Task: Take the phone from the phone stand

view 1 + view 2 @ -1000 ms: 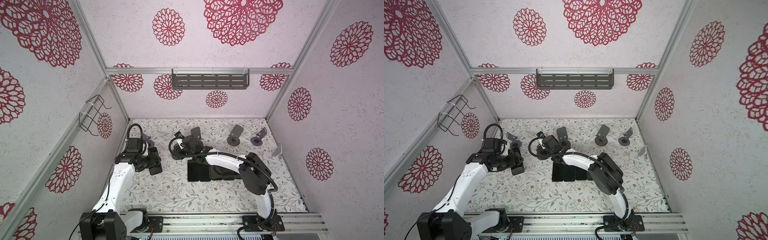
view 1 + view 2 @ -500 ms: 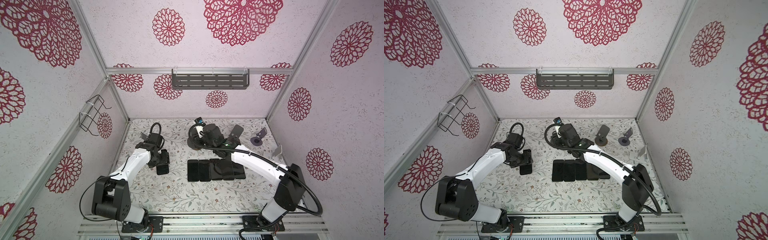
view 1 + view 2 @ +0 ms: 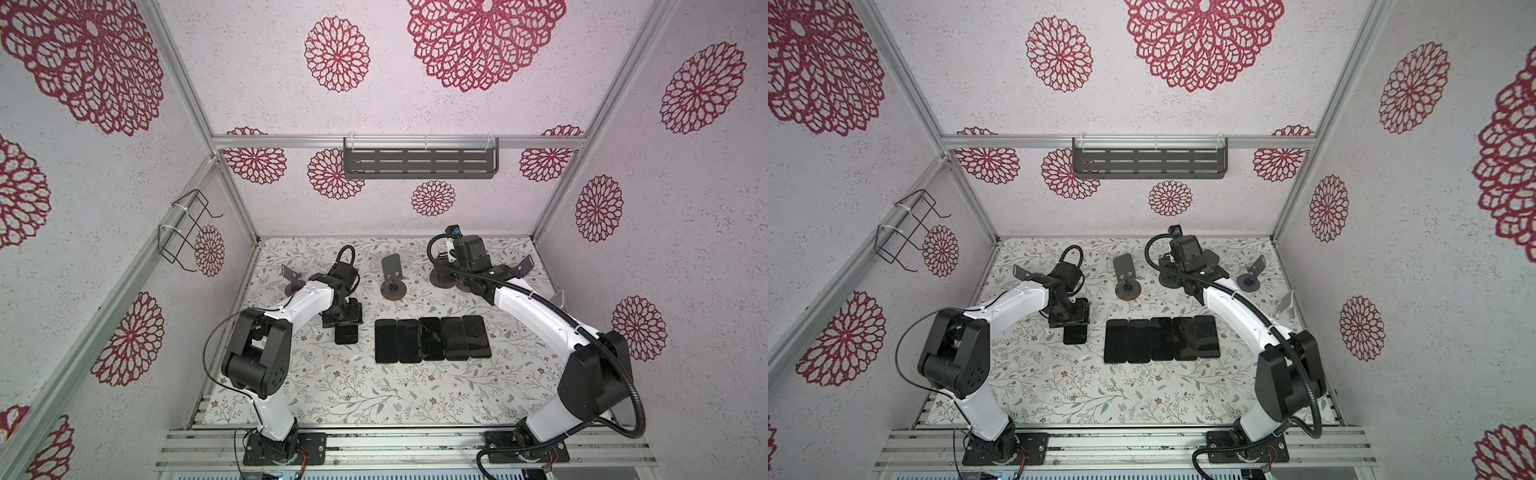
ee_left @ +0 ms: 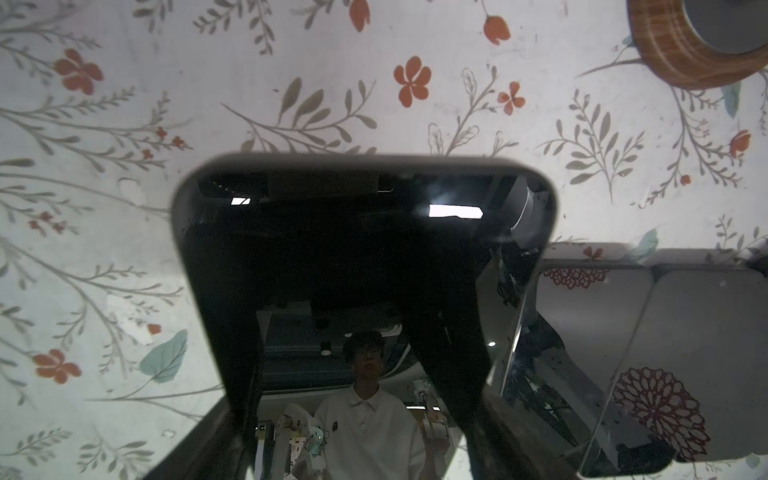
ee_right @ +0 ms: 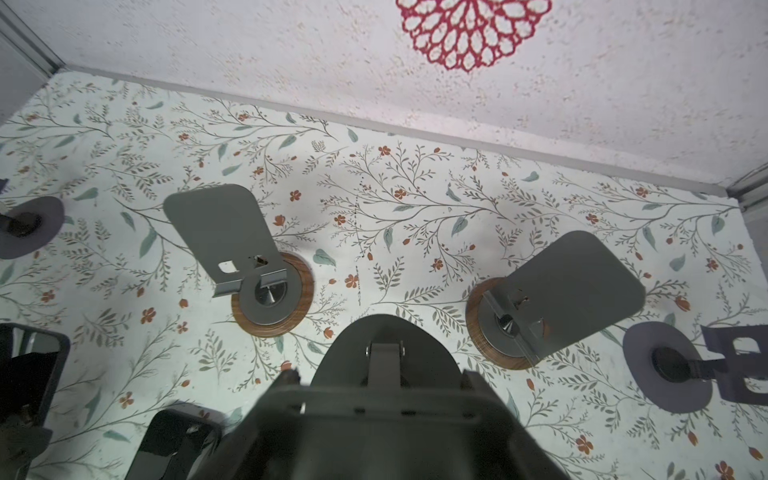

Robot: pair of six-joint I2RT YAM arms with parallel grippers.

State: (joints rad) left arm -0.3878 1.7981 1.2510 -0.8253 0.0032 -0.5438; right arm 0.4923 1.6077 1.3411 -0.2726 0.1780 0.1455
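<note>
The phone (image 3: pixel 347 334) is off every stand. It sits dark and screen-up on the left arm's side of the row of five phones (image 3: pixel 432 338), parted from that row by a strip of flowered surface (image 3: pixel 374 395). The left tool (image 3: pixel 344 321) is grasping it: in the left wrist view the two black fingers (image 4: pixel 237 332) run down the phone's long sides, and its glass mirrors the room above. I cannot tell whether the phone touches the surface or hangs just over it. In both top views its near end pokes out from under the tool. Behind the row, toward the back wall, a stand with a wooden base (image 3: pixel 392 289) holds up a bare grey plate. Behind the row's right end, the right tool (image 3: pixel 451 279) is holding up a stand with a dark round base (image 3: pixel 436 280). In the right wrist view that stand's grey plate (image 5: pixel 374 419) covers all but the tool's tips, but the tool is clenched on the stand. Further stands stand along the back wall beyond both ends of the row.
</note>
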